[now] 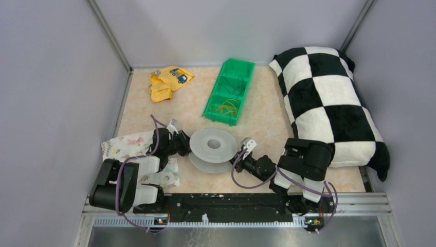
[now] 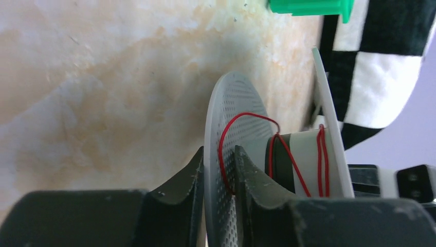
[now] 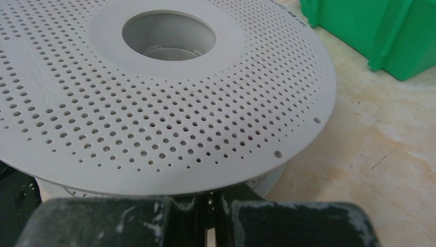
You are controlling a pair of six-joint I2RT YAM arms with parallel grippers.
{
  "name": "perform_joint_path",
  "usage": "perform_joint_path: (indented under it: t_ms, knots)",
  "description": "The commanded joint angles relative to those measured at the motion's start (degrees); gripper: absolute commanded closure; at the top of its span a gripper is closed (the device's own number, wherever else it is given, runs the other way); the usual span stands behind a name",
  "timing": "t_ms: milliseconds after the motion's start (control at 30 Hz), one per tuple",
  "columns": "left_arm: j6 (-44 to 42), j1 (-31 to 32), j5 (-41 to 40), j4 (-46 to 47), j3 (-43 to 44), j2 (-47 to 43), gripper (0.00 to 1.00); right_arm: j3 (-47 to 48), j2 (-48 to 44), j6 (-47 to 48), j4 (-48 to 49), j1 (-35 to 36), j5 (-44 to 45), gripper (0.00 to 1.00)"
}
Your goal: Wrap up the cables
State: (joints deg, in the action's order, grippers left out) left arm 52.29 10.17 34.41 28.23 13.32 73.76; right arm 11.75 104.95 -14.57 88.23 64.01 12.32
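Left fingers: set on either side of the rim of one perforated flange of the grey spool, one finger against each face; whether they clamp the flange or merely straddle it cannot be told. Right fingers: closed together, low at the spool's opposite side, just under the overhanging rim of the upper flange, nothing visibly between them. Spool: at mid-bench between the two arms, standing on one flange, centre hole facing up, axis upright. Wire: thin, red, on the spool only. Seen from the left wrist, it comes up from between the inner finger and the flange face, arcs in one loose loop flat against that face, then drops to the hub. One strand crosses the hub on a slant, and two close turns sit against the far flange. The turns run round the hub, across the spool's axis. Bench: pale marbled top. Green bin: three compartments, beyond the spool, long axis running away from the arms; a yellow wire bundle lies in the nearest compartment. Black-and-white checkered pillow: along the right side. Yellow cloth: far left corner. Patterned pale cloth: partly under the left arm.
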Motion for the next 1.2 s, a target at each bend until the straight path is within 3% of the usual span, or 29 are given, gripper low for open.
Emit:
perform_joint_path:
  t_ms: [0,367,733,933,1167]
  knots:
    - [-12.15,1.25,-3.23,5.28,4.12,1.13,0.71,4.24,1.32,-1.01,9.02,2.26,-7.60,1.00]
    - [-13.97,1.25,-4.10,-2.24,7.14,-0.48,0.56,3.61,2.05,0.04,9.70,2.17,-4.19,1.00]
    - [-16.52,1.17,-8.81,-12.11,10.79,-2.61,0.50,2.01,1.03,0.29,10.43,1.64,1.91,1.00]
    - [-17.73,1.10,-7.19,-14.27,12.09,-1.73,0.42,3.07,1.40,0.24,10.46,1.57,2.46,1.00]
    - [-17.37,-0.06,-15.21,-21.10,13.30,-3.79,0.41,3.47,1.82,1.18,10.42,1.40,3.29,1.00]
